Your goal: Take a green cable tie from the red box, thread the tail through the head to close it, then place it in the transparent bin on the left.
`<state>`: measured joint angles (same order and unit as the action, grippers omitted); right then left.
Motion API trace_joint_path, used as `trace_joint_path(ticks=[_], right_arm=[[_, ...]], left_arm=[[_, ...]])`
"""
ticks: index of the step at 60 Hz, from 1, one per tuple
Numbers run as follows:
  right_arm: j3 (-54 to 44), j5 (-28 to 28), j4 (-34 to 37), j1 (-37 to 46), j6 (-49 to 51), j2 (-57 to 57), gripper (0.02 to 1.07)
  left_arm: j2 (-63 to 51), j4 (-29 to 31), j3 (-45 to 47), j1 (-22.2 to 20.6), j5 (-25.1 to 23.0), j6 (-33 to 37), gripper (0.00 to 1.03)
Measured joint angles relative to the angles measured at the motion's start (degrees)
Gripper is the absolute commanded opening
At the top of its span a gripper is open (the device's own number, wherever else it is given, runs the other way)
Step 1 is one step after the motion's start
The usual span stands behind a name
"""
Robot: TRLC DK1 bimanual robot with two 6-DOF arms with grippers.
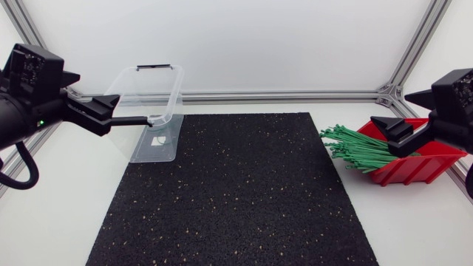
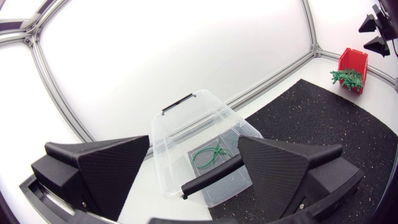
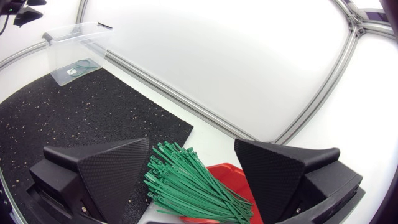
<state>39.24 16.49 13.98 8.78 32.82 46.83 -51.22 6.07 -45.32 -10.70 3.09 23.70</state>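
**Both hands released, ties still in the box**

Your left hand [image 1: 109,112] hangs over the left side of the bench [image 1: 66,222], its two wedge fingers spread wide with nothing between them. In the left wrist view that hand [image 2: 194,140] looks down into the transparent bin [image 2: 163,140], which sits just ahead of and below the fingers. A green loop of cable tie [image 2: 210,154] lies on the bin's floor; you cannot tell from here whether it is one tie or more. The bin has a black handle at each end, and the nearer handle [image 2: 208,176] shows between your left fingers.

Your right hand [image 1: 390,109] is at the far right, also released and empty. From its own wrist view the right hand [image 3: 193,143] hovers above the bundle of green cable ties [image 3: 186,180], fingers apart on either side and not touching them. The ties fan out of the red box [image 3: 235,177], their ends reaching past its open front toward the black mat [image 1: 236,199]. From above, the red box [image 1: 421,168] stands tilted on the bench just off the mat's right edge, well apart from the transparent bin [image 1: 166,140], which stands at the mat's far left corner, partly on the mat.
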Motion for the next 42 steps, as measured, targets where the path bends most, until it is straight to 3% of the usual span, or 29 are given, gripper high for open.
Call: trace_joint_path(ticks=[14,25,32,42], right_arm=[[-9.8,-0.1,-5.2,1.1,-4.4,-6.4,1.02],[-14.0,-5.5,-11.3,0.2,-7.8,-11.3,1.02],[-18.0,-9.5,-14.2,-4.0,-8.9,-13.9,1.02],[-24.1,-10.6,-18.3,-5.4,-12.8,-20.4,1.02]], left_arm=[[9.7,-8.1,11.7,0.5,-0.4,-4.7,0.99],[17.7,-14.1,20.5,2.0,-1.0,-7.6,0.99],[22.0,-15.1,24.2,2.9,-1.1,-8.8,0.99],[27.1,-14.5,27.7,4.2,-1.1,-11.2,0.98]])
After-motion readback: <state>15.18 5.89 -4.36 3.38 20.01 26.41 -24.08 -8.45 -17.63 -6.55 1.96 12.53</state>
